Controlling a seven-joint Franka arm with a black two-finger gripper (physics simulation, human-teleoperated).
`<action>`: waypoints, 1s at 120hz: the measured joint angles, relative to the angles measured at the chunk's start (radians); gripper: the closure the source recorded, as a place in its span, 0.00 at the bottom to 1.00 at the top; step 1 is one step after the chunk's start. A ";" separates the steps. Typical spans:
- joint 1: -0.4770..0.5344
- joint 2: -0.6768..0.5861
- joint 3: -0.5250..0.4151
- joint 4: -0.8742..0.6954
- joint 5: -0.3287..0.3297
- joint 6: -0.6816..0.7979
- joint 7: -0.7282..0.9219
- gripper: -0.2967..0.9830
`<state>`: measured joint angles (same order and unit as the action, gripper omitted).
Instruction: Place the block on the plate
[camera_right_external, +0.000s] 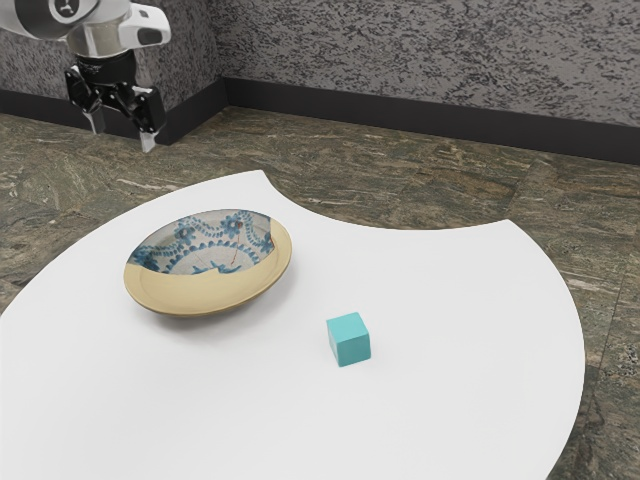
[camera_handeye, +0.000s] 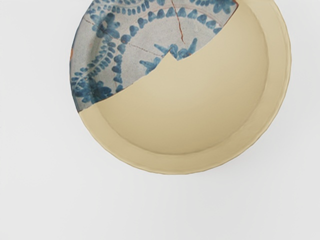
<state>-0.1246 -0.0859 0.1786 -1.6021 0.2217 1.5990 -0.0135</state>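
I begin at the hand, and from there I go outward. The gripper (camera_right_external: 122, 131) hangs high, at the upper left of the exterior view, and its two fingers stand spread, with nothing between them. So I judge that the task is at its first step, the reaching for the block (camera_right_external: 349, 339), and no grasp is made. The next move, in my opinion, asks the arm to travel toward the exterior view's right, beyond the plate (camera_right_external: 212, 292), then to come above the block and go down with the fingers spread, one on each side of it. The wrist view looks down on the plate, so the hand probably should pass well over its rim, because a low path could knock it. The plate is nearer to the fingers than the block is; it is partly plain tan and partly painted in blue flowers, and nothing lies in it. Farther from the fingers is the block, a small teal cube. It rests on the white table (camera_right_external: 460, 320), well apart from the fingers, toward the exterior view's right and nearer to that view's camera. It does not touch the plate. Behind the table there is the stone-like floor (camera_right_external: 410, 205), and farthest the grey wall (camera_right_external: 430, 50).
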 joint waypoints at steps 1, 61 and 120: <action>0.000 0.000 0.000 0.000 0.000 0.000 0.000 0.23; -0.068 0.093 -0.014 -0.140 -0.176 0.152 -0.113 0.23; -0.240 0.452 -0.023 -0.142 -0.425 0.449 -0.576 0.23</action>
<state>-0.3643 0.3659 0.1552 -1.7443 -0.2028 2.0478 -0.5898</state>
